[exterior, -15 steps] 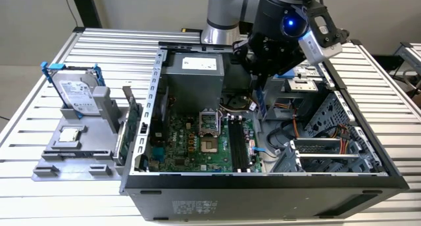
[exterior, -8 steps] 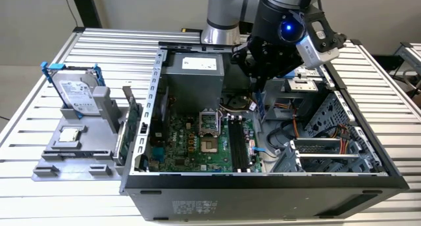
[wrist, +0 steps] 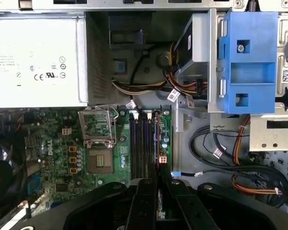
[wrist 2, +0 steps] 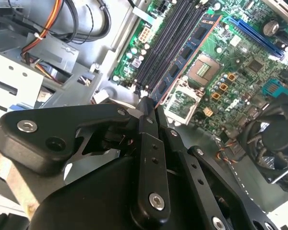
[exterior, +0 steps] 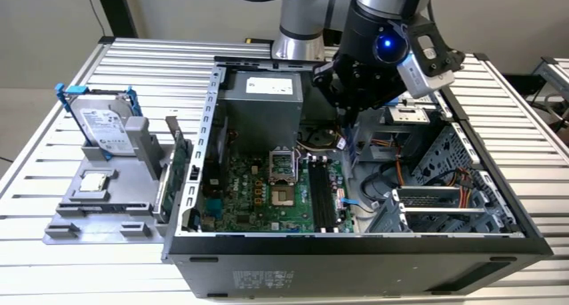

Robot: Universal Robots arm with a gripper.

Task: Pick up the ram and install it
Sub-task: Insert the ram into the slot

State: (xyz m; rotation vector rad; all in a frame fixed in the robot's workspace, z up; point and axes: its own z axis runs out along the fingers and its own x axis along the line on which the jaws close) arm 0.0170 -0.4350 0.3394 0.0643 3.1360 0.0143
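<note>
1. Fingers of the gripper (wrist 2: 152,108) pinched narrow, shut onto the ram (wrist 2: 185,55), which is held on end above the motherboard (wrist 2: 237,45).
2. Visible length of the stick reaching straight out from the fingertips, long axis at right angles to the black memory slots (wrist 2: 163,45).
3. In the second wrist view, stick just beside those slots, toward the processor socket (wrist 2: 201,69), with its chip face in sight. By judgement raised off the board, not yet seated.
4. In the exterior view, gripper hanging inside the open case (exterior: 356,248), over the end of the slots farther from that camera.
5. Judged crux: sideways line-up of stick edge with one slot, axes not yet matched. Slot lying below the fingers, so straight down once the stick is turned level.
</note>
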